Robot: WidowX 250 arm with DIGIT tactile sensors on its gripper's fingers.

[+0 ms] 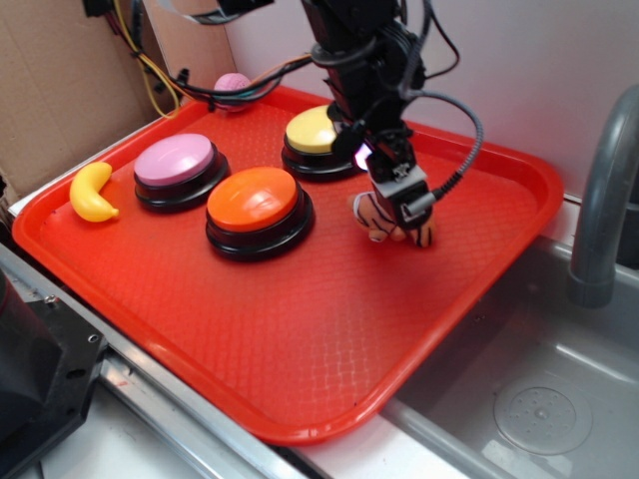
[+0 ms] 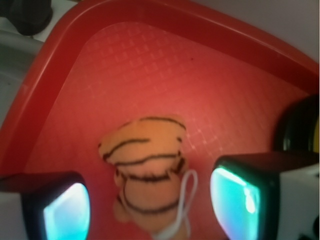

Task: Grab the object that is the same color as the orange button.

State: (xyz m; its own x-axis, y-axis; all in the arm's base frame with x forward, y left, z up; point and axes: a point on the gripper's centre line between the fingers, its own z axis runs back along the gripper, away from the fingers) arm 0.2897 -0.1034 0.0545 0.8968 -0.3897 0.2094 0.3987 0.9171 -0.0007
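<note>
The small plush tiger [image 1: 384, 222], orange-tan with black stripes, lies on the red tray [image 1: 250, 349] to the right of the orange button [image 1: 255, 205]. In the wrist view the tiger [image 2: 147, 172] lies between my two fingers with a gap on each side and a white loop beside it. My gripper [image 1: 399, 200] hangs directly over the tiger, low, and is open around it without touching. In the wrist view my gripper [image 2: 150, 210] straddles the toy.
A pink-topped button [image 1: 178, 168] and a yellow-topped button [image 1: 318, 140] stand on the tray. A yellow banana [image 1: 93, 192] lies at the left and a pink ball [image 1: 233, 86] at the back. A sink [image 1: 539, 399] and grey faucet [image 1: 599, 200] are right.
</note>
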